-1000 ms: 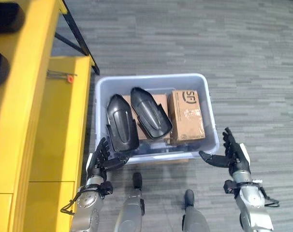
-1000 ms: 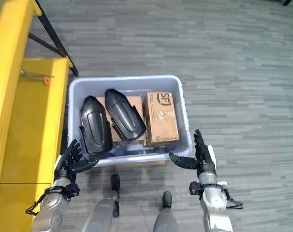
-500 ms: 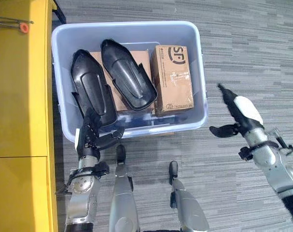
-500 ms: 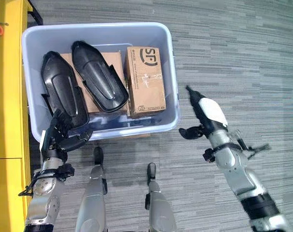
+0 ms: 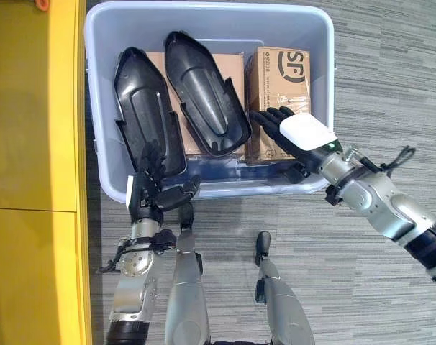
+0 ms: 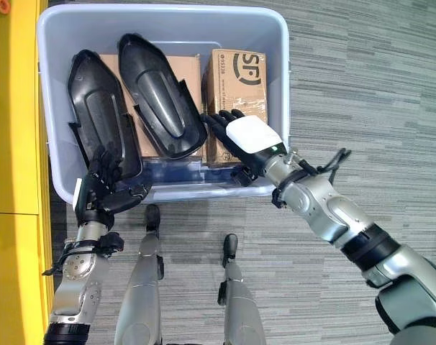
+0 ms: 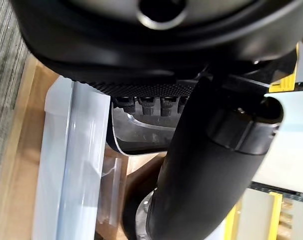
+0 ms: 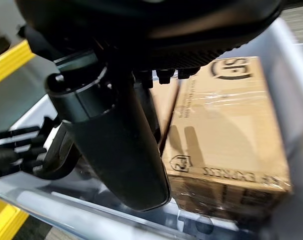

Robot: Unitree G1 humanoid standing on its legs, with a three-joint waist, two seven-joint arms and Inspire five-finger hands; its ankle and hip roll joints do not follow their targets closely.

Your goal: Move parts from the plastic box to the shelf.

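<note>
At the near rim of the pale blue plastic box (image 5: 94, 108), the left hand (image 5: 147, 188) rests with fingers loosely spread against the near end of the left black moulded part (image 5: 146, 108), gripping nothing. The right hand (image 5: 293, 134) reaches over the rim, fingers straight, above the right cardboard box (image 5: 275, 79). Farther in, a second black part (image 5: 203, 93) lies on another cardboard box (image 5: 236, 72). The yellow shelf (image 5: 31, 144) stands beside the box.

Right hand (image 5: 304, 135) apparently reached over box (image 5: 317, 43).
</note>
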